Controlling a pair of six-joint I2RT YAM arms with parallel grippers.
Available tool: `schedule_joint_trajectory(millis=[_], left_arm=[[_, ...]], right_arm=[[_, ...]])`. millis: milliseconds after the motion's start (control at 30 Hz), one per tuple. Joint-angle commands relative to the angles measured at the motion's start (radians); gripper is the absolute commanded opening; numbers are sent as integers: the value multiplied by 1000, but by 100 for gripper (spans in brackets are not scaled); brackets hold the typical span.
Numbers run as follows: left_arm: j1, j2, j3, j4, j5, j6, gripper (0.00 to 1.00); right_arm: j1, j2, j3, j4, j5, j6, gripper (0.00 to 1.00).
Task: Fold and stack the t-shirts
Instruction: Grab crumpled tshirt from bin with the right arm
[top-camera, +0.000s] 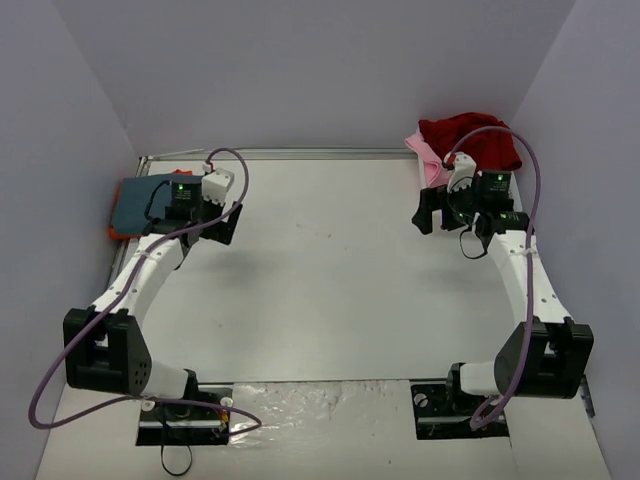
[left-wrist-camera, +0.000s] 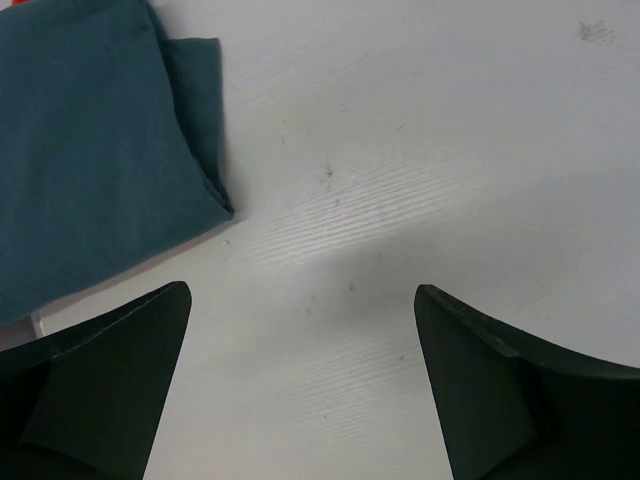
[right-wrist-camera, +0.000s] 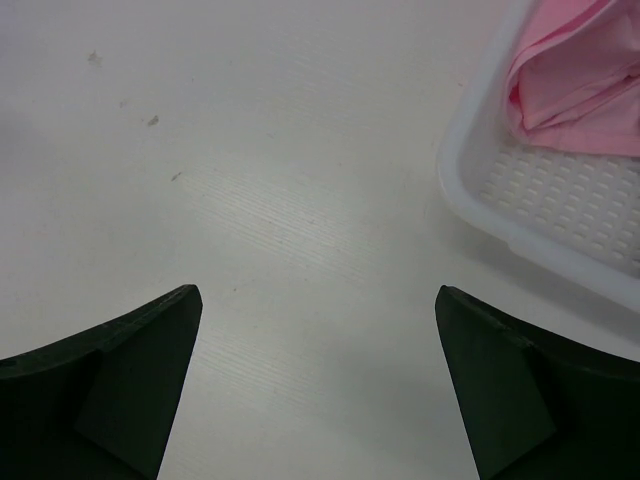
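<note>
While its jaws stand spread wide with nothing between them, the left pincer (left-wrist-camera: 300, 390) hangs over bare white counter (top-camera: 320, 270), just beside a folded teal-blue t-shirt (left-wrist-camera: 90, 150) that lies on an orange t-shirt (top-camera: 113, 231) at the counter's far left edge. The right pincer (right-wrist-camera: 318, 385) is likewise wide apart and empty, near a white lattice basket (right-wrist-camera: 560, 200) holding a light pink t-shirt (right-wrist-camera: 580, 80) and a dark red t-shirt (top-camera: 470, 138) at the far right.

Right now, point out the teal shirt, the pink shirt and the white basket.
teal shirt (left-wrist-camera: 90, 150), left wrist view, flat folded top.
pink shirt (right-wrist-camera: 575, 80), right wrist view, bunched folds.
white basket (right-wrist-camera: 560, 195), right wrist view, lattice floor.
</note>
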Motion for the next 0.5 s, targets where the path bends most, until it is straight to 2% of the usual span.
schedule_joint_trajectory(millis=[0, 33, 67, 133, 200, 333, 467], left_arm=[[-29, 53, 66, 43, 29, -9, 94], [-38, 74, 73, 46, 49, -12, 94], [-43, 83, 77, 49, 48, -15, 94], [-48, 96, 77, 68, 43, -24, 94], [-49, 102, 62, 84, 26, -30, 94], [-48, 86, 21, 141, 15, -15, 94], [-48, 91, 50, 141, 49, -16, 94]], right_arm=[[4, -12, 37, 26, -18, 5, 100], [7, 2, 29, 24, -141, -51, 100], [10, 16, 20, 23, -180, -66, 100], [33, 76, 39, 5, -204, -83, 100], [53, 120, 85, -60, -162, -107, 100], [99, 168, 200, -95, 18, -129, 100], [152, 200, 326, -49, 371, -139, 100]])
